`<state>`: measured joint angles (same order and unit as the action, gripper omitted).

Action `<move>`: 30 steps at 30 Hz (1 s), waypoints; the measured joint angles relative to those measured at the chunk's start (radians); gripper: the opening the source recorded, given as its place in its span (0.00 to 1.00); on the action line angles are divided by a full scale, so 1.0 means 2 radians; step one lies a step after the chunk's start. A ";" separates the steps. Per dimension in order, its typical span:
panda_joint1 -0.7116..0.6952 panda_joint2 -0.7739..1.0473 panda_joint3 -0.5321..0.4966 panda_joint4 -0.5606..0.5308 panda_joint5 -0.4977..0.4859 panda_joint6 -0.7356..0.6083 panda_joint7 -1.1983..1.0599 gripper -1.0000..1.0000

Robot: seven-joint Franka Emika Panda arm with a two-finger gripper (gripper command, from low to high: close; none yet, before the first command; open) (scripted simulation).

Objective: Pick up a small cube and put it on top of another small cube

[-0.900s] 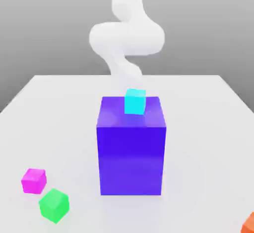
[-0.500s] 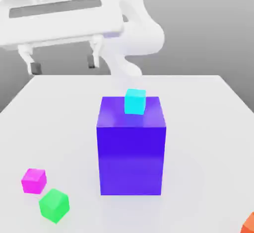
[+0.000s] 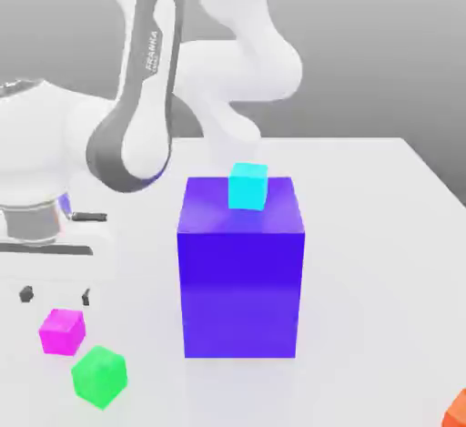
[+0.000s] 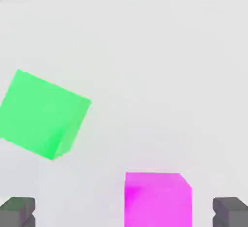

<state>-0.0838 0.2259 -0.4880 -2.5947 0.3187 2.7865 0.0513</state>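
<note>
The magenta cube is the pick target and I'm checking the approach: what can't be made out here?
- Magenta cube: hand view, lower part cut off by the frame edge.
- Orange object: exterior view, cut off at the corner, shape unclear.
- Pincer: exterior view, open above the cube; its clearance cannot be judged.

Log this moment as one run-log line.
pincer: open, above magenta cube | held: nothing | green cube: on table | stack: not yet done

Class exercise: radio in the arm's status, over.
Gripper open, above magenta cube, not gripping. Green cube beside it, apart. Nothing blocking.
</note>
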 joint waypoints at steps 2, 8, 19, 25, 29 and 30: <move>-0.019 0.026 0.023 0.006 0.027 0.018 -0.022 0.50; -0.080 0.088 0.097 0.022 0.093 0.062 -0.074 0.00; -0.036 0.031 0.039 0.006 0.023 0.023 -0.020 0.00; 0.003 -0.030 0.029 0.015 -0.064 -0.041 -0.039 0.00; 0.025 -0.043 0.059 0.042 -0.103 -0.075 -0.116 0.00; 0.025 -0.032 0.066 0.046 -0.097 -0.068 -0.131 0.00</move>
<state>-0.0331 0.1616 -0.3553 -2.5026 0.1238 2.6510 -0.2113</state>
